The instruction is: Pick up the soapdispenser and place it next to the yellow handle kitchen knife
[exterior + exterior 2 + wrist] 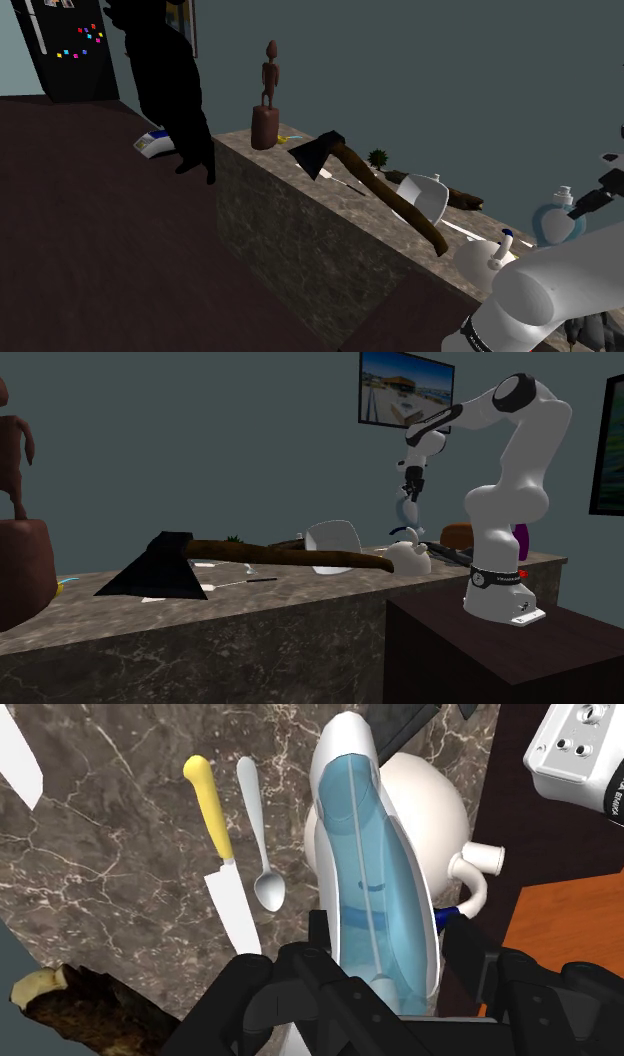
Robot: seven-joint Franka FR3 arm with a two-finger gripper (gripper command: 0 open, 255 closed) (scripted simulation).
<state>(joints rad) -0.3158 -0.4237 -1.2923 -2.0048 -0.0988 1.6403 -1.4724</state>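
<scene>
Over counter (120, 824), soapdispenser (375, 874) within tool (388, 932)

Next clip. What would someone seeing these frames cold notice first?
The big axe stands out: it lies along the marble counter, its dark head toward the carved figure. Next is the blue-and-white soap dispenser, clasped in the black gripper above the counter. Below it, a yellow-handled knife and a spoon lie side by side.

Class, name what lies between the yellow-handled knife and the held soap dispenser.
A spoon lies beside the knife, between it and the dispenser, in the wrist view.
</scene>
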